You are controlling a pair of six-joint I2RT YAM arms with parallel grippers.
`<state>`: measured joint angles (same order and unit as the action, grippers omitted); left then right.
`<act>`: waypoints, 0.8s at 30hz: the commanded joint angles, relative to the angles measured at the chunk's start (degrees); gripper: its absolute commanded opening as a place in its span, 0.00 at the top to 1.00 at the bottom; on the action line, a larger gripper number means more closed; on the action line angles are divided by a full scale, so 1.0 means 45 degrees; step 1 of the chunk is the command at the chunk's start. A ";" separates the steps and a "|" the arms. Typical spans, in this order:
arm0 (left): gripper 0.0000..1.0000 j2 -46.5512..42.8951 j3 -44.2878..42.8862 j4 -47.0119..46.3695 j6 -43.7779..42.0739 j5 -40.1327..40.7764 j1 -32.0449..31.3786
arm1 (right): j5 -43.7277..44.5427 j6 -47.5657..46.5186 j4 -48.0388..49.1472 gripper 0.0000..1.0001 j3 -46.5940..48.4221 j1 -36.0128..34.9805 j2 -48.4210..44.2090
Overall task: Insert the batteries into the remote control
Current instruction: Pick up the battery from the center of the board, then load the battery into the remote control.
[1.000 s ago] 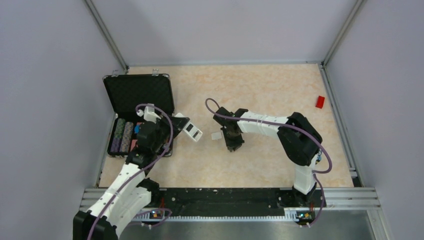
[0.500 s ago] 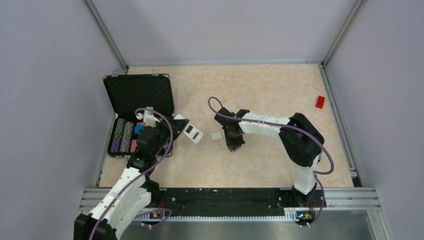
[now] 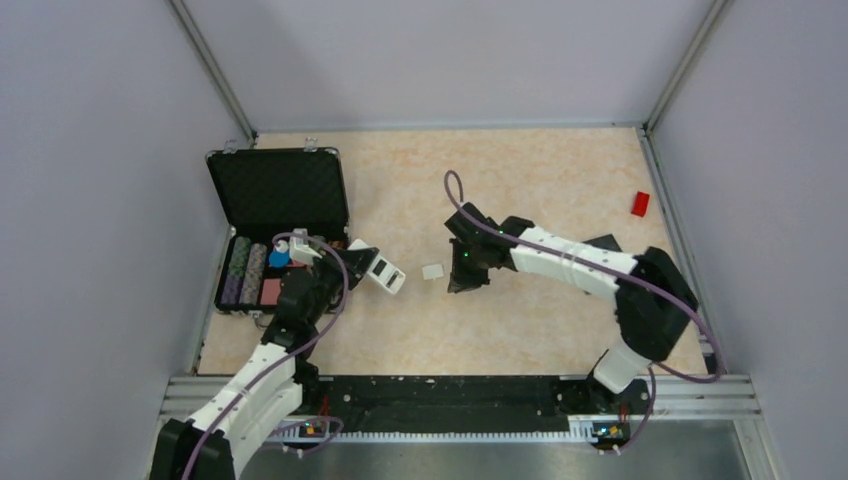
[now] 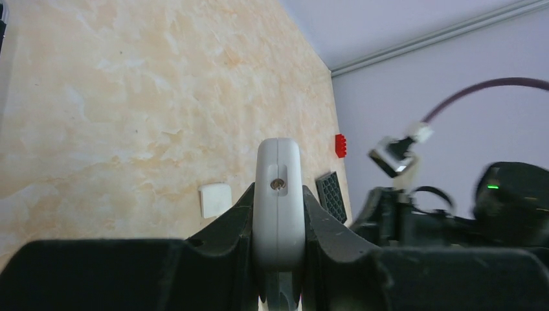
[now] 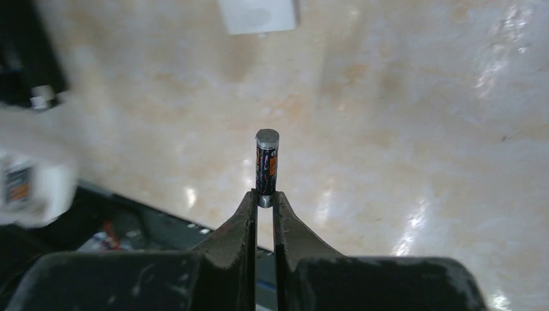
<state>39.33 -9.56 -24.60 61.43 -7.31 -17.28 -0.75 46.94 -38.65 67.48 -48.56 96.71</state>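
My left gripper [image 3: 362, 262] is shut on the white remote control [image 3: 383, 274], holding it edge-on above the table; in the left wrist view the remote [image 4: 278, 194] stands between the jaws [image 4: 278, 214]. My right gripper [image 3: 462, 278] is shut on one slim dark battery [image 5: 266, 165], which sticks out past the fingertips [image 5: 265, 202] above the table. A small white square cover piece [image 3: 433, 271] lies on the table between the two grippers; it also shows in the left wrist view [image 4: 215, 199] and the right wrist view [image 5: 257, 14]. The second battery is in the remote, at the left edge of the right wrist view.
An open black case [image 3: 278, 190] with colourful chips [image 3: 248, 270] sits at the left. A red block [image 3: 640, 203] lies at the far right, also in the left wrist view [image 4: 340, 145]. Aluminium rails [image 3: 690, 250] border the table.
My right arm's elbow has shifted to the right, while the gripper has stayed near the cover piece, with the battery in it. My left gripper has drawn back slightly with the remote.
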 commanded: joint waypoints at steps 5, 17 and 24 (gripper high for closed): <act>1.00 0.1101 0.0472 -0.3467 0.0609 -0.0537 0.0051 | -0.3557 0.4830 0.2021 0.97 0.0051 0.0089 -0.3263; 1.00 0.2751 -0.0409 -0.3776 0.0646 -0.2155 0.0038 | -0.4350 1.0096 0.5924 0.97 -0.1101 -0.0939 -0.3052; 1.00 0.2974 -0.0841 -0.3512 0.0713 -0.2390 0.0058 | -0.5134 1.2240 0.7703 0.97 -0.2199 -0.1161 -0.2799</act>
<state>52.27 -9.69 -36.45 64.31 -16.08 -17.28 -21.15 94.41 -10.50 59.70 -52.75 83.29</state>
